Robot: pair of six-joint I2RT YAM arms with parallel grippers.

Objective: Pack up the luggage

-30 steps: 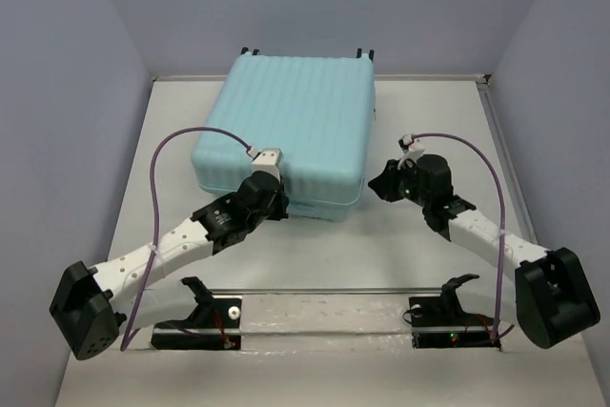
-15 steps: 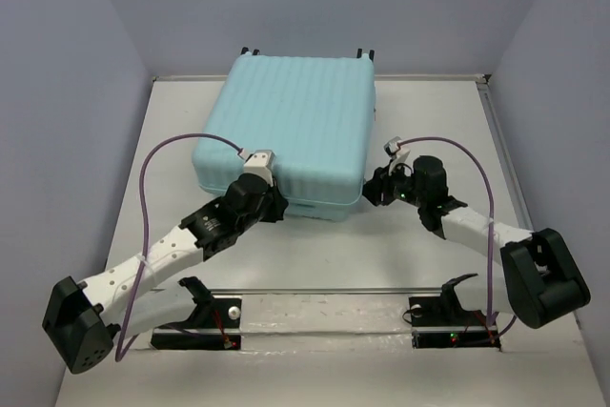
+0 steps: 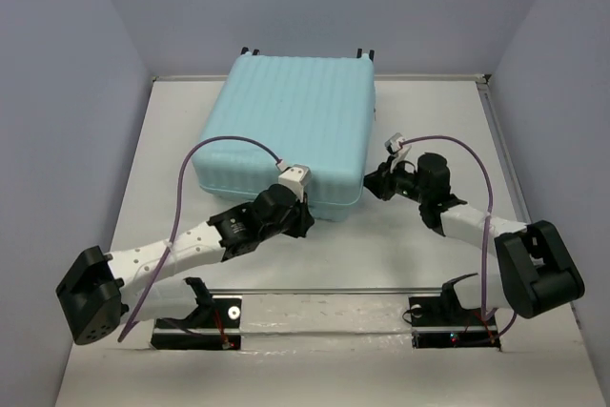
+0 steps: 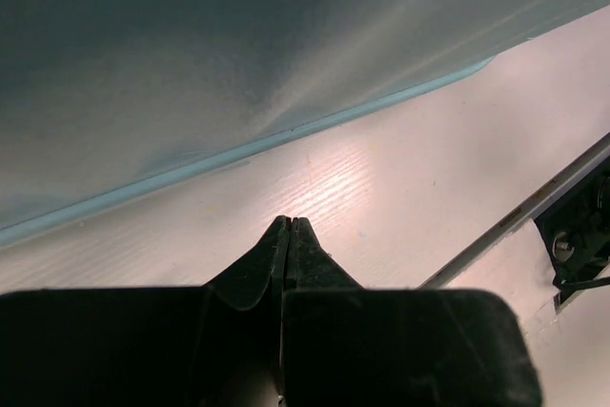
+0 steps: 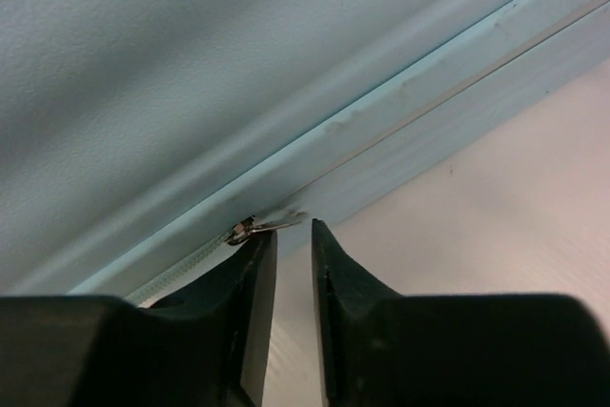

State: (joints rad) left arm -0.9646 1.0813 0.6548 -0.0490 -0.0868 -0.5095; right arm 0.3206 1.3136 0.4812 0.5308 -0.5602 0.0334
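Luggage [image 3: 295,131] lies flat and closed at the far middle of the white table [image 3: 438,121]. Its wheeled end points at the back wall and its opposite end faces the arms. The case is turned slightly, so the near end sits a little toward the left side. Two small black caster wheels [image 3: 250,50] poke out past the far edge. From above the outline looks nearly square, so the long axis is hard to judge; the ribs run from the wheeled end to the near end.

The shell is a pale aqua-blue hard plastic with rounded corners, and its top is moulded in shallow parallel ridges. Up close the surface is matte and finely grained. A smoother raised band of the same colour runs along the side, with a zipper track [image 5: 181,269] in it.

The left gripper [image 4: 289,231] sits low over the table just beside the near edge of the case, black fingers pressed together and holding nothing. The right gripper [image 5: 294,235] is at the near right corner, its jaws parted by a narrow gap. A small metal zipper pull [image 5: 272,226] lies just past its fingertips, not clamped between them.
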